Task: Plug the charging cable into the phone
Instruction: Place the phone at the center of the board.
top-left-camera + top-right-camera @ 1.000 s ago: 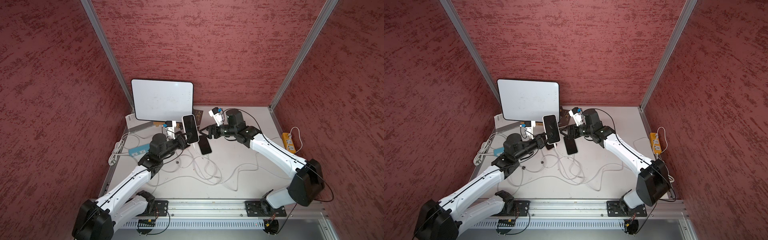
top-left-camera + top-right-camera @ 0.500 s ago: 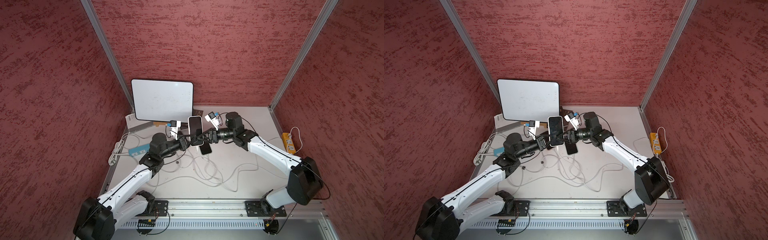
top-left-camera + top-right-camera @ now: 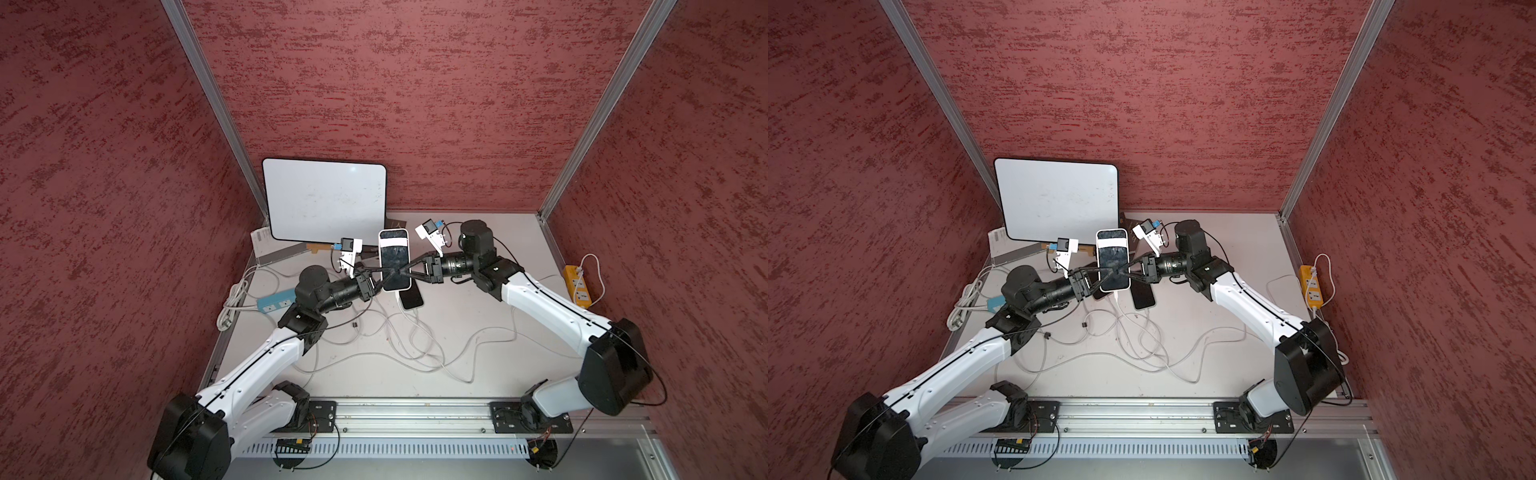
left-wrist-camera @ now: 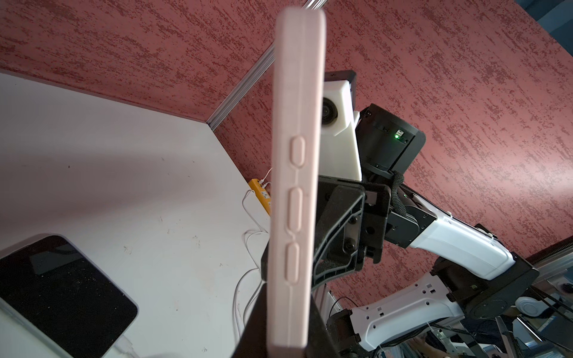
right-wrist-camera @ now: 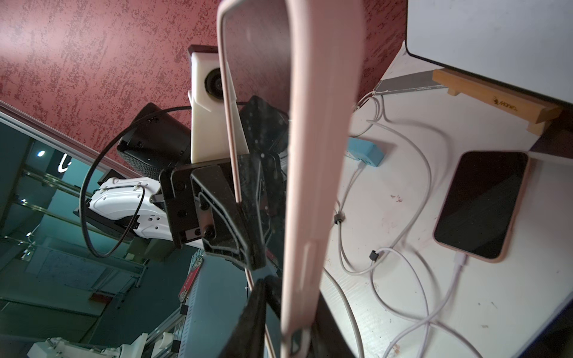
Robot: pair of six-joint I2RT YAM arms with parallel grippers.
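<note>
**Two grippers on one upright phone above a cable-strewn bench**

Red, mottled walls (image 3: pixel 395 83) close in the scene on three sides. Aluminium posts (image 3: pixel 216 112) stand at the two back corners. The bench (image 3: pixel 498 374) is white, scuffed and lightly stained. A rail (image 3: pixel 415 415) runs along its front edge and carries both arm bases. The left arm (image 3: pixel 257 365) and right arm (image 3: pixel 548 311) reach in from the front corners and meet over the back middle of the bench.

A whiteboard (image 3: pixel 324 199) leans against the back wall at the back-left corner, propped on a wooden stand (image 5: pixel 483 93). A blue strip (image 3: pixel 274 301) lies by the left edge. A yellow strip (image 3: pixel 577 284) sits at the right edge with a white lead in it.

The phone (image 3: pixel 394 259), in a pale pink case, is upright in the air over the back middle, clear of the surface. Its screen faces the cameras in both top views (image 3: pixel 1112 259). The left gripper (image 3: pixel 388 275) is clamped on its lower part from the left. The right gripper (image 3: pixel 409 272) meets it from the right, jaws closed onto it, one finger on each face in the right wrist view.

A second phone (image 3: pixel 411 298) lies flat and screen up on the bench, just in front of the held one. A white cable (image 3: pixel 415 345) is plugged into its end and loops across the middle of the bench. Whether anything sits in the held phone's port I cannot tell.
</note>
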